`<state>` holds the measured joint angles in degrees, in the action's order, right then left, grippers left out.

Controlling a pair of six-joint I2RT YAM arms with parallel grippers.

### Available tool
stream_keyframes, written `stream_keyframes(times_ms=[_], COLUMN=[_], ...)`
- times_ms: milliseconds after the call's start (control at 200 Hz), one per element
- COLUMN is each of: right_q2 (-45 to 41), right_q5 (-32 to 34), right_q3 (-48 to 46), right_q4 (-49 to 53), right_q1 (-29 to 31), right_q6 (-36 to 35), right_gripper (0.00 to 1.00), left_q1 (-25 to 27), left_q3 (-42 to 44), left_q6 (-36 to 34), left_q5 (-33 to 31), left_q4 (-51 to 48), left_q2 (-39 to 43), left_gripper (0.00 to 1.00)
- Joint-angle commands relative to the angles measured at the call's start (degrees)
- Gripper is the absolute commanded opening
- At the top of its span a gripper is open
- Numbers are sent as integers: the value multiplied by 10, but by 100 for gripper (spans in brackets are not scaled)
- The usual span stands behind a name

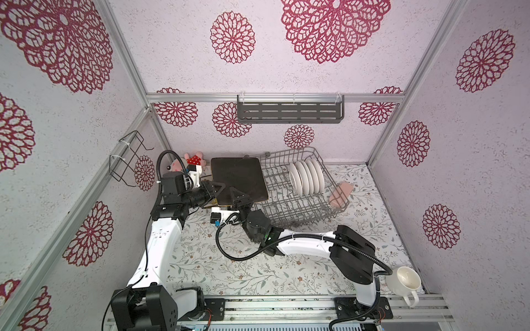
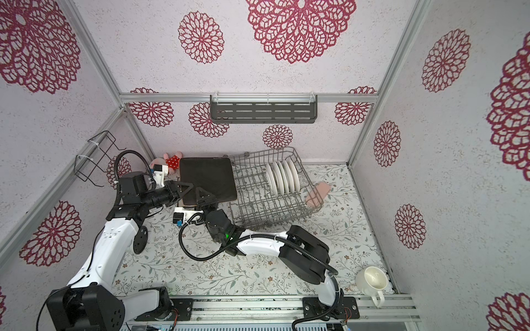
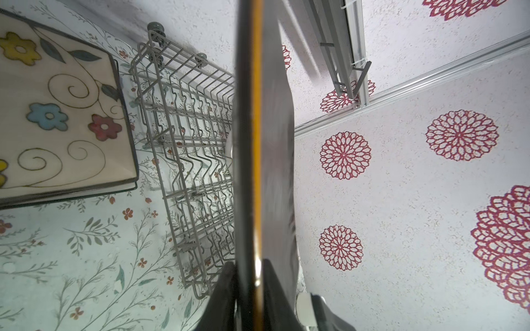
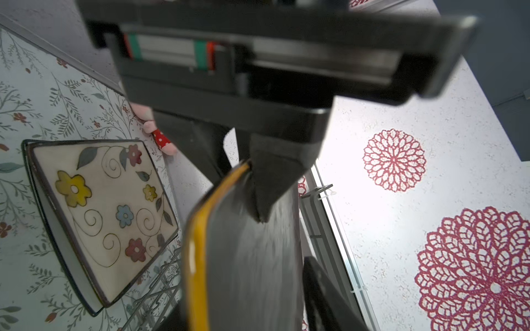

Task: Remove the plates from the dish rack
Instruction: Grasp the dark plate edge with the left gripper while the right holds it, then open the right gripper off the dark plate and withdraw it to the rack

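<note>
Dark brown plate held level above the surface's far-left corner in both top views, just beside the dish rack. Gripped near its left edge by the left tool; met at the near edge by the right tool. Row of small white plates upright in the rack's far-right part.

From the left wrist: plate edge-on, pinched between both fingers; flowered square plate flat on the surface beside the rack.

From the right wrist: one finger on the plate's grey face; cannot tell whether clamped.
</note>
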<state>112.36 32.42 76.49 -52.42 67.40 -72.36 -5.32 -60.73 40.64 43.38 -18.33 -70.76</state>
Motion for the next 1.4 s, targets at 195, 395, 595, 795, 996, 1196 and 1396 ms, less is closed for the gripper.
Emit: stream_keyframes(times_ms=[195,395,595,795,996,1196,1396], right_q2=[-110,-111,-150,-220,-269,-343,-418], right_q5=[-30,-29,-62,-98,-92,-107,-194], right_q3=[-49,-62,-107,-138,-171,-180,-178], right_q4=[-80,-72,-28,90,134,213,323], right_q1=[-13,-17,-18,-23,-38,-102,-186], right_q6=[62,70,95,165,206,328,454], right_gripper=[58,57,62,80,84,84,84], left_q1=[-12,-12,-20,-30,-39,-50,-54], left_q3=[-22,-20,-22,-26,-31,-44,-66], left_q6=[-25,-17,-15,5,17,25,9], left_q5=[-35,-33,-59,-66,-82,-85,-82], left_q4=[44,53,65,102,124,142,143], left_q2=[-17,-31,-34,-51,-64,-89,-130], left_gripper=[0,0,0,0,0,0,0])
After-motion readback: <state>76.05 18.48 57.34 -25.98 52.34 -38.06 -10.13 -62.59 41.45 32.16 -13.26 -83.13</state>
